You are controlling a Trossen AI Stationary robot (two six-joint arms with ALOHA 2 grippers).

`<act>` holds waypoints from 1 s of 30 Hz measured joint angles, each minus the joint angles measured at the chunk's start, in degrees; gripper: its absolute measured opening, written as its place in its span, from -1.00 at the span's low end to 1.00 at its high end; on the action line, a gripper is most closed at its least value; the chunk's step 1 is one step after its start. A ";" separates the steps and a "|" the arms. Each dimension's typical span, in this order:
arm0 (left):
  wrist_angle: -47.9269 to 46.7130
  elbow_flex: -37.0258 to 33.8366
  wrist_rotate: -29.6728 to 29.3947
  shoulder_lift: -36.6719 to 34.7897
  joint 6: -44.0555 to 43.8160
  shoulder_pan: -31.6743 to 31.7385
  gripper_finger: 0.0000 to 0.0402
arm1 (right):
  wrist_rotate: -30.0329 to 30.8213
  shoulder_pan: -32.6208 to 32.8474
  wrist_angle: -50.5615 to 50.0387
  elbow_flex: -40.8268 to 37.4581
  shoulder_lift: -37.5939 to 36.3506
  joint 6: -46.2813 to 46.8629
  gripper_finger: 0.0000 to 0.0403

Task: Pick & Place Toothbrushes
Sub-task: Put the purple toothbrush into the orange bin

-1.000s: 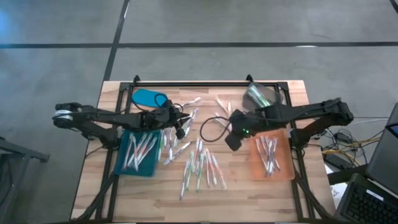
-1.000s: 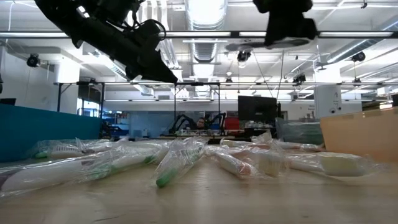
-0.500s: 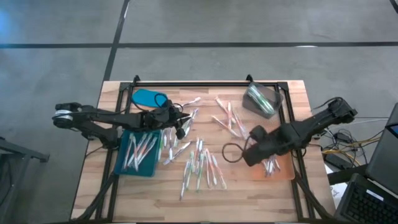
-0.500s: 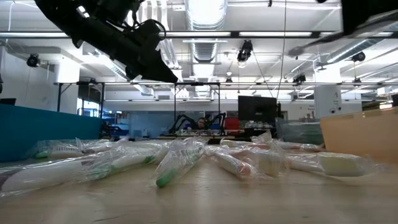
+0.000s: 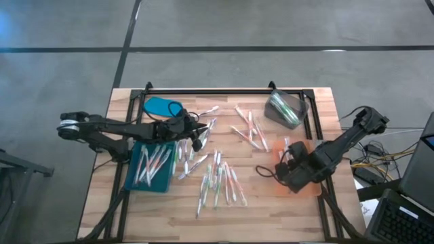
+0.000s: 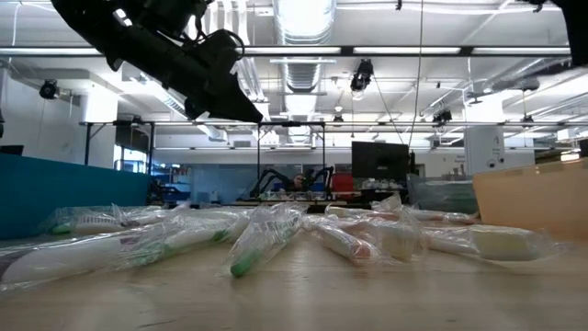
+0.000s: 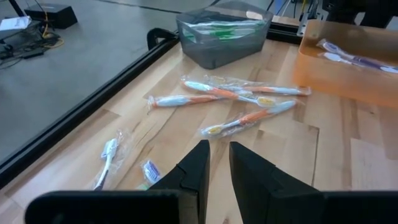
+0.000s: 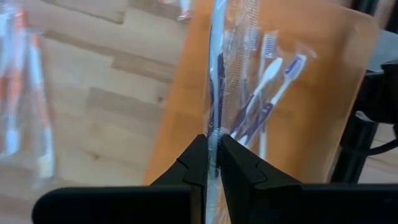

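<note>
Many wrapped toothbrushes [image 5: 220, 179] lie loose on the middle of the wooden table, and more lie near the far side [image 5: 249, 129]. Several rest in the blue tray [image 5: 150, 168] and several in the orange tray [image 5: 306, 181]. My right gripper [image 5: 286, 171] hovers over the orange tray's left edge, shut on a wrapped white and purple toothbrush [image 8: 214, 74]. My left gripper [image 5: 197, 137] waits above the table beside the blue tray, its fingers [image 7: 219, 168] a narrow gap apart and holding nothing. In the low view it shows high up [image 6: 197, 69]. My right gripper pinches the wrapped toothbrush between its two fingers, on the clear wrapper near one end [image 8: 213, 138]. The brush runs on forward past the fingertips, in line with them. It is lifted clear, above the orange tray [image 8: 311, 56] and the brushes lying in it.
A grey bin [image 5: 283, 108] with green brushes stands at the far right, and a blue object [image 5: 163, 106] lies at the far left. A black cable [image 5: 266, 169] loops beside my right gripper. Black frame rails edge the table. Bare wood shows along the near edge.
My right gripper has travelled from the middle of the table toward the right and near edges, carrying the wrapped toothbrush, and now hangs over the orange tray. The black cable loop has moved with it.
</note>
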 joint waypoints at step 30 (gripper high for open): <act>-0.04 0.00 -0.01 -0.02 -1.23 0.00 -0.67 | -3.10 -1.42 23.92 -27.84 -0.51 2.90 -0.89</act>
